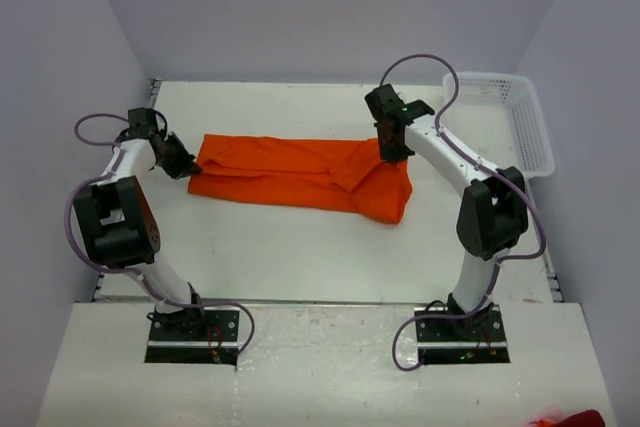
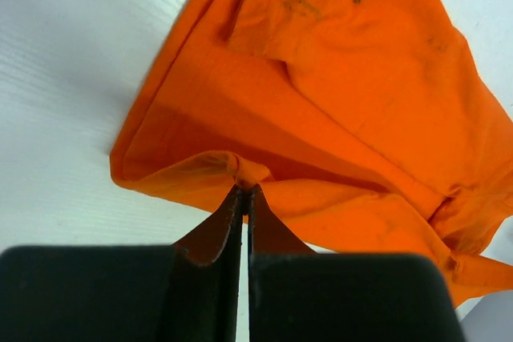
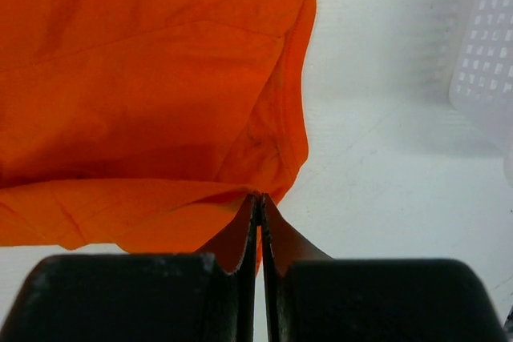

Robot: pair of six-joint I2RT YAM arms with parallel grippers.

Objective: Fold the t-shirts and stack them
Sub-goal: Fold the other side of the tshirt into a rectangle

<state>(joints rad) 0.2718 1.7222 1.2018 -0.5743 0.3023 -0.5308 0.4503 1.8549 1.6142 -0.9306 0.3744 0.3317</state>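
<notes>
Left fingers [image 2: 212, 234] and right fingers [image 3: 232, 239] each pinch 1 end of 1 orange t-shirt [image 1: 280, 172].

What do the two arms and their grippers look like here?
The left arm and right arm are white tubes with bulky black joint housings on black base plates. A purple-grey cable loops along each. A green light shows near the right wrist. Fingers are thin, dark, tapered blades.
</notes>
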